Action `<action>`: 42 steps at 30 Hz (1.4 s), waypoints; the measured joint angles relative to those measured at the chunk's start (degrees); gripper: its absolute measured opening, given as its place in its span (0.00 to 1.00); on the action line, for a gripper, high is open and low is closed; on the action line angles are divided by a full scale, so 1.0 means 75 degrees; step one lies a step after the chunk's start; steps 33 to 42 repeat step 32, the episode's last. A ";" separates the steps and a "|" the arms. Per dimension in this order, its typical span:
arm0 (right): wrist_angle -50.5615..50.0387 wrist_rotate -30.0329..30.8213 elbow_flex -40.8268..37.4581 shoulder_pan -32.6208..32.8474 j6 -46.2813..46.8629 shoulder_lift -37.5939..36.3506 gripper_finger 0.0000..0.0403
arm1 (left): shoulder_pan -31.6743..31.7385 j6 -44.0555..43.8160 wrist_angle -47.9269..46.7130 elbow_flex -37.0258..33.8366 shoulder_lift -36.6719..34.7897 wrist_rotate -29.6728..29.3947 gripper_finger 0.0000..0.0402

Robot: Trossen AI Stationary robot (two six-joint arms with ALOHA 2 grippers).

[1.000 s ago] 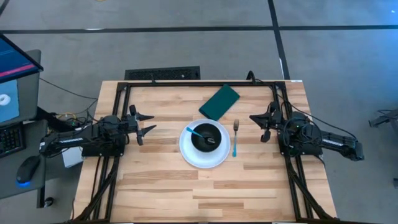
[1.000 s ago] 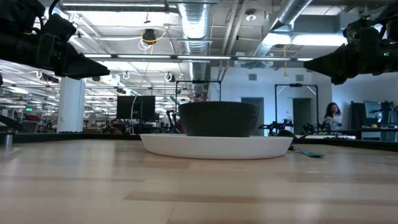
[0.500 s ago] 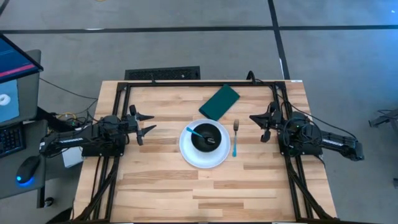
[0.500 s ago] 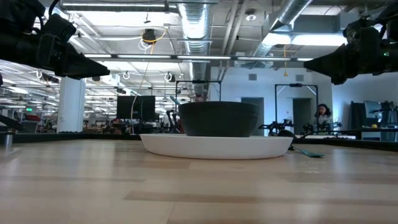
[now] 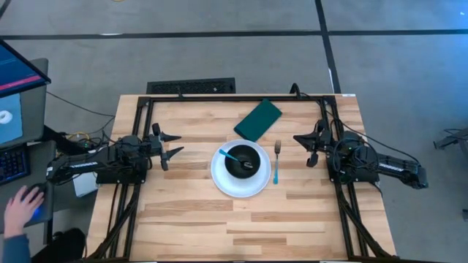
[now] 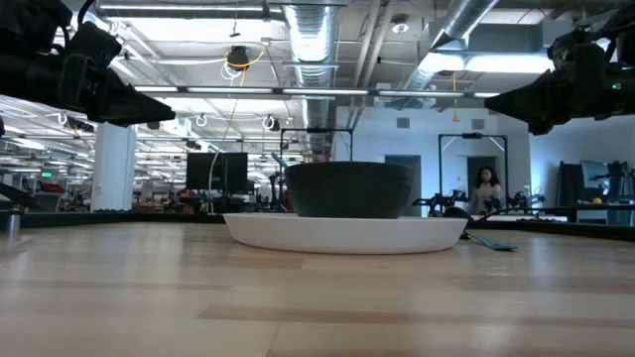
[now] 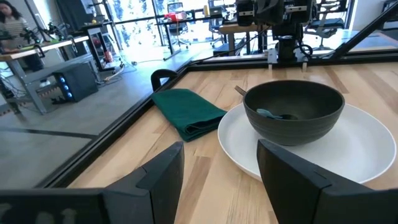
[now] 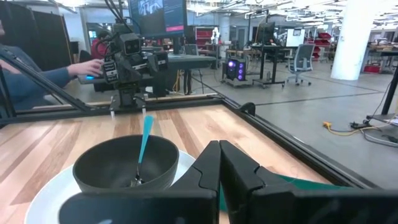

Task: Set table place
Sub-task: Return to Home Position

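On the light-wood table (image 5: 190,212) a white plate (image 5: 223,184) lies at the middle. A dark bowl (image 6: 347,188) stands on it, and a teal-handled spoon (image 8: 144,140) leans inside the bowl. A teal-handled fork (image 5: 277,166) lies flat on the table right of the plate. A folded green napkin (image 5: 257,119) lies behind the plate. My left gripper (image 5: 178,144) is open and empty, above the table left of the plate; it also shows in its wrist view (image 7: 221,155). My right gripper (image 8: 219,149) is shut and empty, above the table right of the fork (image 5: 298,142).
A black metal frame (image 5: 219,98) runs along the table's far edge and down both sides under the arms. Left of the table stand a monitor and a keyboard, and a person's hand (image 5: 25,201) rests on a mouse there. Bare wood lies near the front edge.
Both arms have kept still. A person's hand has come into view at the mouse left of the table. A person far off in the room has walked leftward in the low view.
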 joint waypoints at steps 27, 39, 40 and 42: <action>0.0000 0.0000 0.0000 0.0000 -0.0001 0.0000 0.09 | -0.0002 0.0000 0.0001 0.0000 0.0000 0.0000 0.48; 0.0000 0.0000 0.0000 0.0000 0.0000 0.0000 0.09 | 0.0000 0.0000 0.0001 0.0000 -0.0003 0.0001 0.48; 0.0000 0.0000 0.0000 0.0000 0.0000 0.0000 0.09 | 0.0000 0.0000 0.0001 0.0000 -0.0003 0.0001 0.48; 0.0000 0.0000 0.0000 0.0000 0.0000 0.0000 0.09 | 0.0000 0.0000 0.0001 0.0000 -0.0003 0.0001 0.48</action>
